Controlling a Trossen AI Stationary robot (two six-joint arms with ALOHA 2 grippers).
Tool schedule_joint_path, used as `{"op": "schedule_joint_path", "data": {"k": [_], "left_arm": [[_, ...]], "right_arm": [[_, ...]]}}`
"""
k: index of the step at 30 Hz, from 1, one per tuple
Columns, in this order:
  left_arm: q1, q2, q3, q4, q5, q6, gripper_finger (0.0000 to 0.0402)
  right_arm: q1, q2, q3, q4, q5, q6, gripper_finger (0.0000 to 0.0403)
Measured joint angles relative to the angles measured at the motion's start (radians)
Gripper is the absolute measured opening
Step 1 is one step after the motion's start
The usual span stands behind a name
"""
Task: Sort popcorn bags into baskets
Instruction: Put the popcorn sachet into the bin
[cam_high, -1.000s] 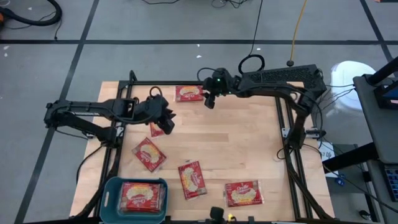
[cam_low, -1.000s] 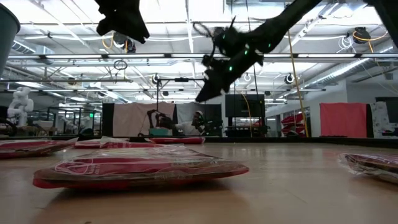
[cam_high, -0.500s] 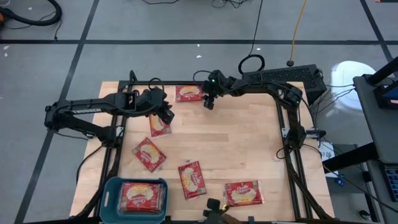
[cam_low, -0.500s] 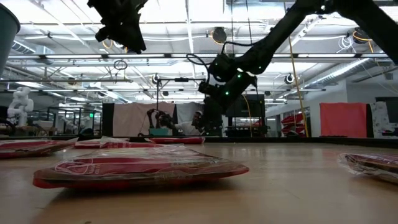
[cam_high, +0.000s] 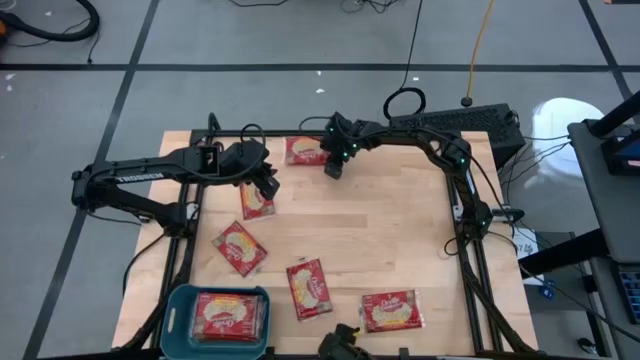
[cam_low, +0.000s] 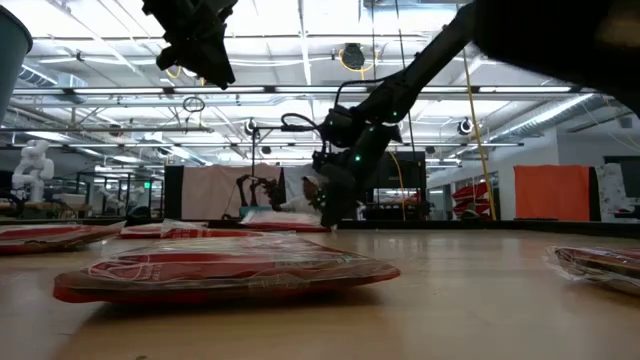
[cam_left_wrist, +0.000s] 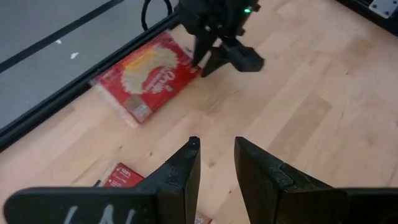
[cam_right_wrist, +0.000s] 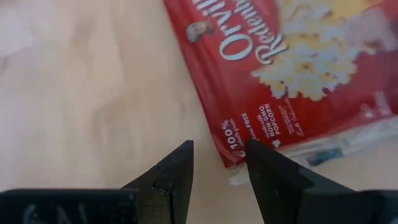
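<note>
From above, a pale wooden table (cam_high: 380, 240) with a black frame stands on grey floor. Flat red packets lie scattered: one at the far edge (cam_high: 303, 150), one under the left gripper (cam_high: 268, 188), lying lengthwise front to back (cam_high: 256, 200), one tilted (cam_high: 239, 247), one near the front (cam_high: 309, 288), one lying crosswise at the front right (cam_high: 390, 311). A teal bin (cam_high: 180, 300) with rounded corners sits at the front left corner, holding a packet (cam_high: 228, 316). The right gripper (cam_high: 335, 165) is at the far-edge packet's right end.

At table height, a crinkly plastic-wrapped packet (cam_low: 225, 270) lies flat in front; a bright hall with ceiling lights lies beyond.

The left wrist view shows the fingers (cam_left_wrist: 180, 171) narrowly parted and empty above the wood grain.

The right wrist view shows glossy red wrap with white lettering (cam_right_wrist: 286, 68); the fingers (cam_right_wrist: 171, 171) stand slightly apart at its corner, gripping nothing.
</note>
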Motion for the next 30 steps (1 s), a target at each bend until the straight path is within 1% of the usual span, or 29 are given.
{"op": "schedule_joint_path", "data": {"k": [3,6,10,14,16,17,20,23,26,28,30], "left_arm": [[0.0,0.0,-0.016,0.015,-0.001,0.016,0.0102],[0.003,0.001,-0.044,0.012,-0.001,0.016,0.0102],[0.003,0.001,-0.063,0.011,0.001,-0.009,0.0102],[-0.001,0.0,-0.063,0.016,0.001,-0.044,0.0102],[-0.005,0.0,-0.063,0.016,0.001,-0.055,0.0102],[-0.007,-0.001,-0.063,0.016,0.002,-0.06,0.0102],[-0.015,-0.003,-0.063,0.016,0.016,-0.071,0.0102],[-0.026,-0.002,-0.063,0.016,0.017,-0.07,0.0102],[-0.026,-0.003,-0.063,0.016,0.02,-0.067,0.0102],[-0.026,-0.003,-0.063,0.016,0.02,-0.066,0.0102],[-0.026,-0.003,-0.063,0.016,0.025,-0.061,0.0102]], "right_arm": [[0.021,-0.007,0.002,-0.098,-0.004,-0.011,0.0141],[0.043,-0.019,0.002,-0.202,-0.055,-0.019,0.0141],[0.072,-0.038,-0.001,-0.322,-0.133,0.017,0.0136],[0.098,-0.094,-0.013,-0.377,-0.117,0.043,0.0116],[0.11,-0.155,-0.037,-0.371,-0.076,0.044,0.0105],[0.118,-0.189,-0.053,-0.366,-0.038,0.042,0.01],[0.136,-0.299,-0.142,-0.28,0.054,0.021,0.0095],[0.15,-0.406,-0.291,-0.099,0.086,-0.061,0.0104],[0.163,-0.488,-0.474,0.141,0.089,-0.154,0.0129],[0.166,-0.517,-0.583,0.288,0.094,-0.169,0.015],[0.166,-0.522,-0.646,0.375,0.11,-0.16,0.0171]]}}
